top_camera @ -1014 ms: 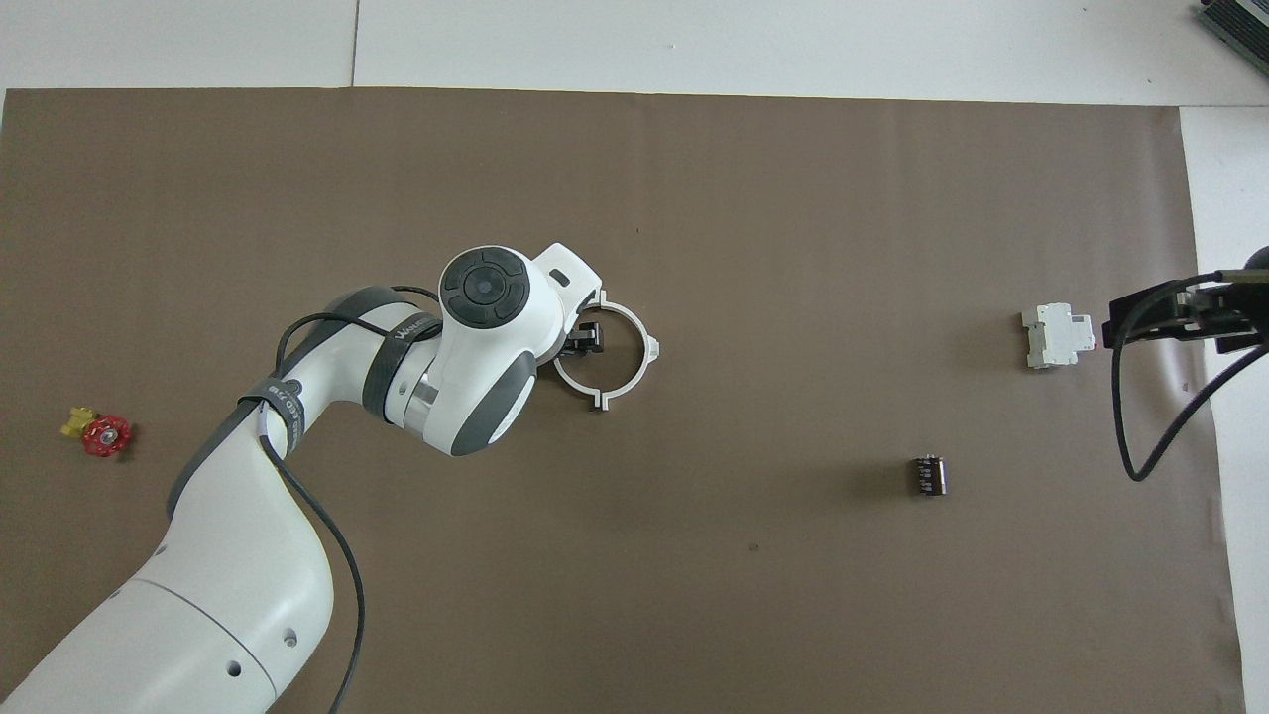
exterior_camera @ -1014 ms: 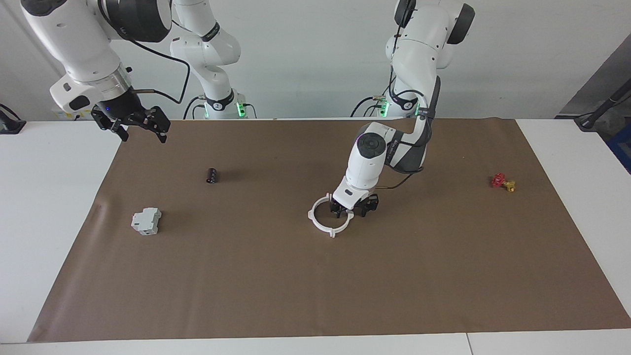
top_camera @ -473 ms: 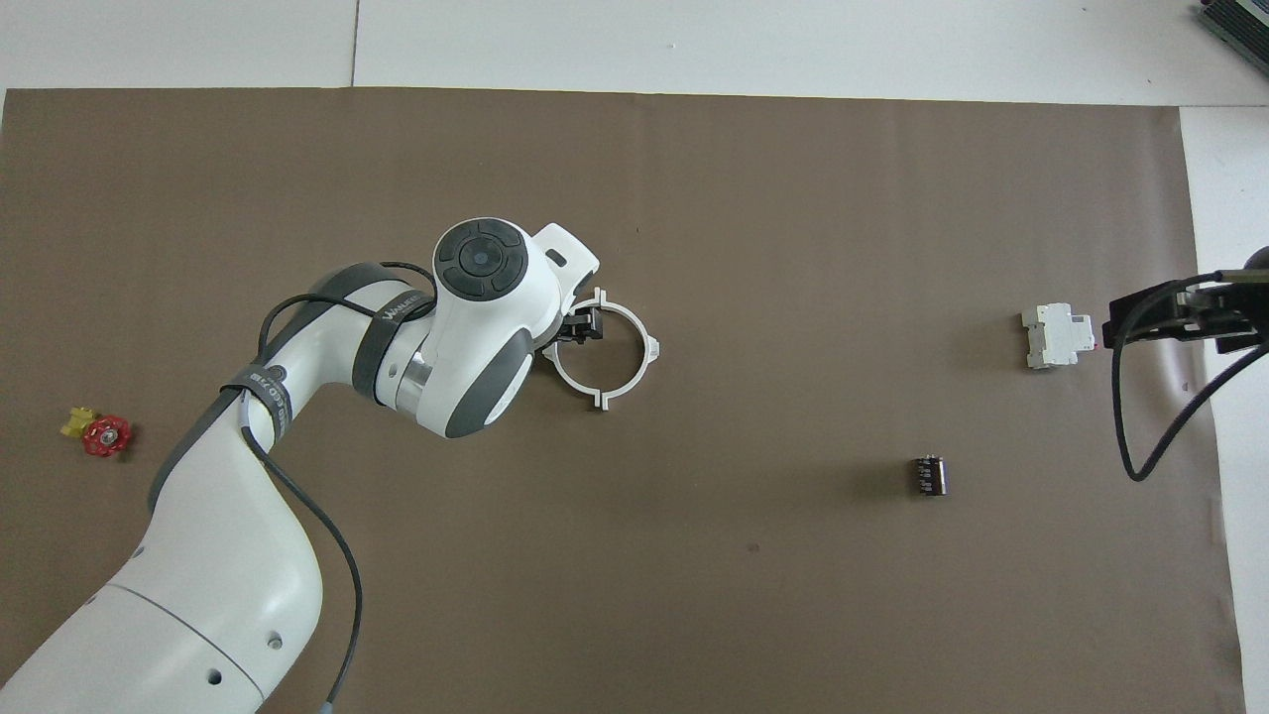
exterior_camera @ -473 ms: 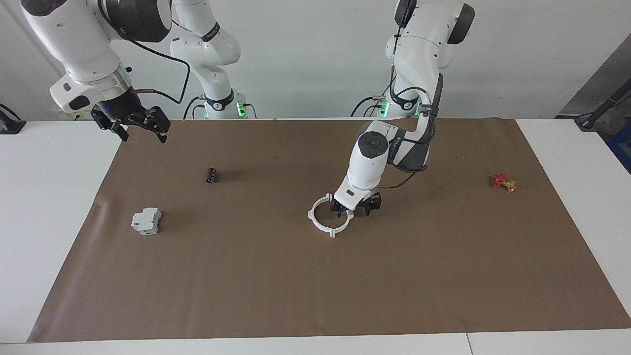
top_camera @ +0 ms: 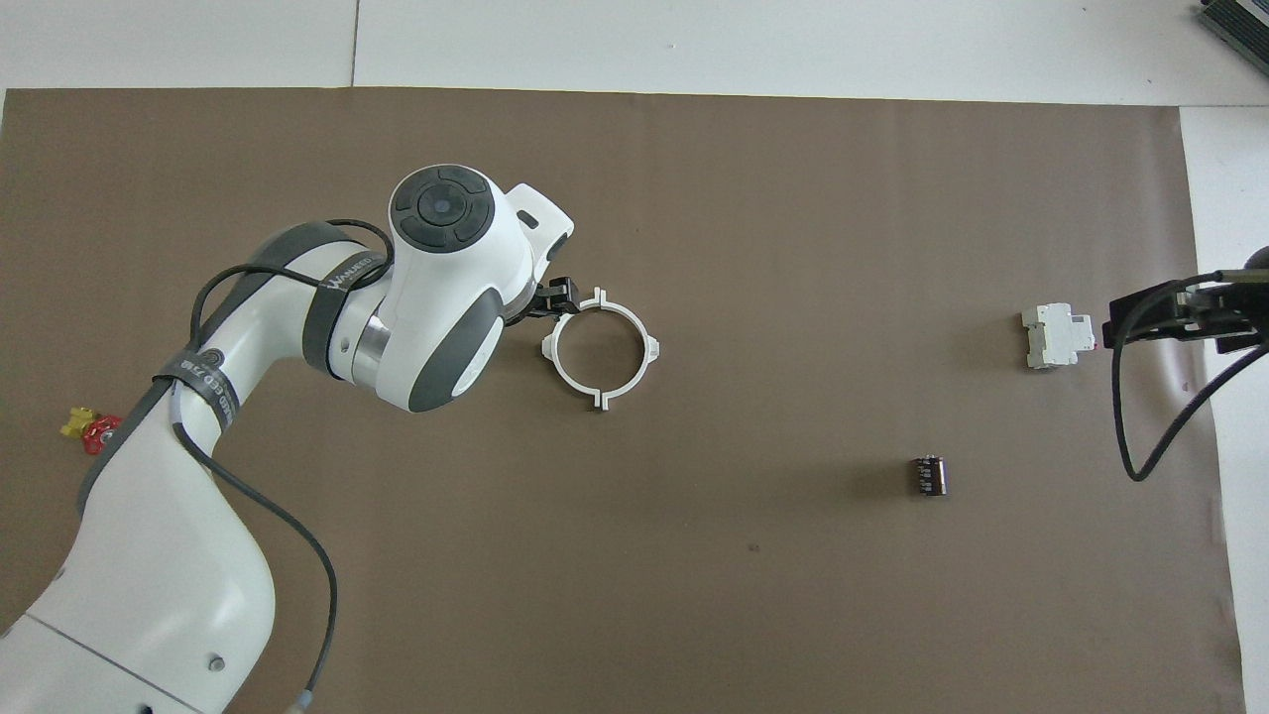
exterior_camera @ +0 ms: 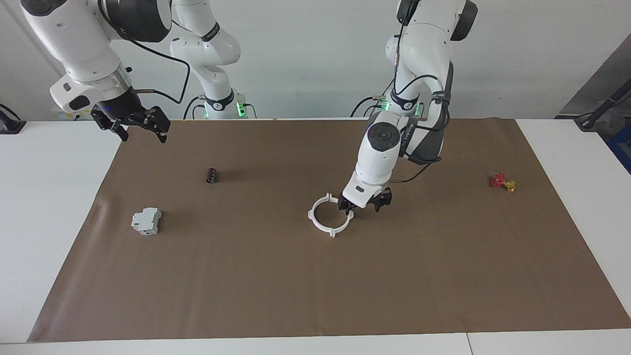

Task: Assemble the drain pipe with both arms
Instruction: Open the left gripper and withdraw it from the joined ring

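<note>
Left gripper (exterior_camera: 365, 204): fingers apart, empty, raised just beside the drain pipe (exterior_camera: 329, 215) at its 2 o'clock in your facing view. Right gripper (exterior_camera: 132, 122): fingers apart, empty, waiting over the paper's edge at the right arm's end. Drain pipe: a closed white ring, flat mid-table. Surface: brown paper (exterior_camera: 315, 286) on a white table (exterior_camera: 44, 197); pale wall above. Overhead, the left arm's wrist hides most of its gripper, and the red-and-yellow valve (top_camera: 92, 430) is partly covered. Around you: grey-white block (exterior_camera: 146, 221), small black cylinder (exterior_camera: 211, 175).
</note>
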Available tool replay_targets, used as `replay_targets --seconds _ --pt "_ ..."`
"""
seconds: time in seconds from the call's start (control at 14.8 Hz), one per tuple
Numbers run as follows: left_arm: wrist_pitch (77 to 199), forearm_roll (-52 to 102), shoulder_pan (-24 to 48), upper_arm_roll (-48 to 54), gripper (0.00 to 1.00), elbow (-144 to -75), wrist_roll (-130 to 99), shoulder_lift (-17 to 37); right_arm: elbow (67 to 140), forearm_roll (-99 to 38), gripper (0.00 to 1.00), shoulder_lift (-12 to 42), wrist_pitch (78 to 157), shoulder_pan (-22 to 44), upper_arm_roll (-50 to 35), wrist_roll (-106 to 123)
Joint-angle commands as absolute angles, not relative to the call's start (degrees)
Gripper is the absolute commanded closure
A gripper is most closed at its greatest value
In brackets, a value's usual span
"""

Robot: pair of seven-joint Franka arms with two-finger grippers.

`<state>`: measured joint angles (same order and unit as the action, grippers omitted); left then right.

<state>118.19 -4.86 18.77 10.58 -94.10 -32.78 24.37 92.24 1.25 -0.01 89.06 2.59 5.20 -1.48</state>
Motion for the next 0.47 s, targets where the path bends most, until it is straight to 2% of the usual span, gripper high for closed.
replay_targets --seconds 0.0,0.41 --pt "114.44 -5.98 16.97 10.81 0.0 -94.66 -31.91 20.84 93.96 1.41 0.0 -1.32 90.44 2.2 5.01 -0.26" --pt "108.65 -5.54 10.56 10.72 0.0 -94.66 -24.36 16.62 93.96 1.41 0.0 -1.32 90.44 2.2 5.01 -0.26"
